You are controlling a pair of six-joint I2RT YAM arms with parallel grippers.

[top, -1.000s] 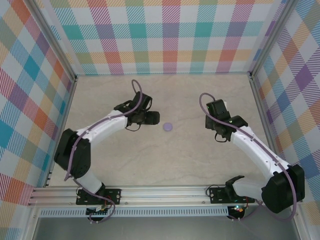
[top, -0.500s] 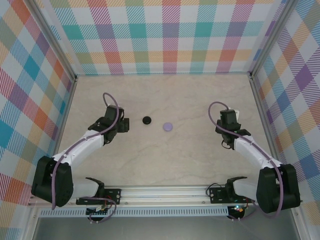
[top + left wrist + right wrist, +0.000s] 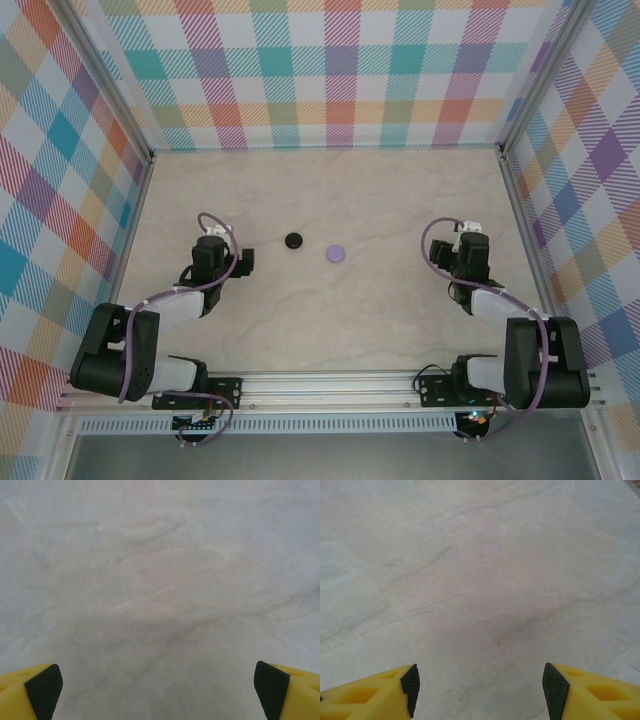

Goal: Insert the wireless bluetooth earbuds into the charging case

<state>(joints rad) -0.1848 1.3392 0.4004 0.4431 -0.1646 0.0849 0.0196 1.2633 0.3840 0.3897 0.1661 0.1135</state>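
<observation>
holding nothing, left fingers [image 3: 44,690] wide, right fingers [image 3: 410,687] part open

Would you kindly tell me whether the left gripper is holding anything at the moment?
No, the left gripper stands wide open above the bare table, with nothing between its jaws.

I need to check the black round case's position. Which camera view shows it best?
The top external view: the black round case lies whole on the table, left of the lavender case, apart from it. Both wrist views face marble tabletop, adding nothing on it.
</observation>
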